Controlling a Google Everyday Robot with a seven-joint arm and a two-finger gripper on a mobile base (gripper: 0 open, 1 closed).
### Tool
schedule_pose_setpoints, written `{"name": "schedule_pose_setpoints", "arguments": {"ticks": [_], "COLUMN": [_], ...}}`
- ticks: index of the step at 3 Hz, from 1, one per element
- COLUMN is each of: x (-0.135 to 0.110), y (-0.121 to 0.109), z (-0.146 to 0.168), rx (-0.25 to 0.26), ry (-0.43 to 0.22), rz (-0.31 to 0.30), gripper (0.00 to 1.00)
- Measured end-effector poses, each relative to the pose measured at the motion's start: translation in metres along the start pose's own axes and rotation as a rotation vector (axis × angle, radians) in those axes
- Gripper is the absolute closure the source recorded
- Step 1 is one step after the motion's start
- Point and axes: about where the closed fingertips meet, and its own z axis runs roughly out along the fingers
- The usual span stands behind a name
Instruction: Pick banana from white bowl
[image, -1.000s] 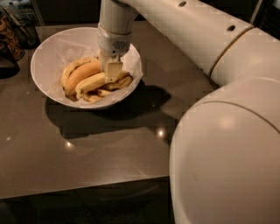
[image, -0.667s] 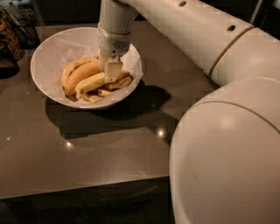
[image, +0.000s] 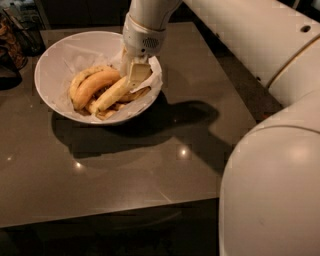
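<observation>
Camera view: the cream two-finger end effector (image: 136, 73) is down inside the wide white paper-lined bowl (image: 49, 70) on the dark grey surface (image: 150, 165), at the upper end of the long pale-yellow banana (image: 111, 95). It grips the banana. Judged step: lifting the banana. The next move calls for keeping a secure hold and lifting further.

A smooth, glossy, dark grey-brown tabletop (image: 125, 175) mirrors small points of light. The white bowl (image: 42, 92) on it looks smooth and matt, and is lined with crinkled white paper (image: 80, 56). The banana (image: 112, 94) has matt pale-yellow skin with faint brown flecks. The gripper (image: 134, 75), low in the bowl's right side at the banana, looks like smooth cream plastic. The arm (image: 250, 45) has a smooth white shell with a slight sheen.
</observation>
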Motion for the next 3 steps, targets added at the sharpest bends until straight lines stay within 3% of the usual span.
{"name": "schedule_pose_setpoints", "arguments": {"ticks": [1, 3], "x": [-0.001, -0.048], "y": [-0.001, -0.003], "z": [0.0, -0.055], "rx": [0.003, 0.141], "ry": [-0.001, -0.043], "rz": [0.0, -0.071], "gripper": [1.0, 1.0]}}
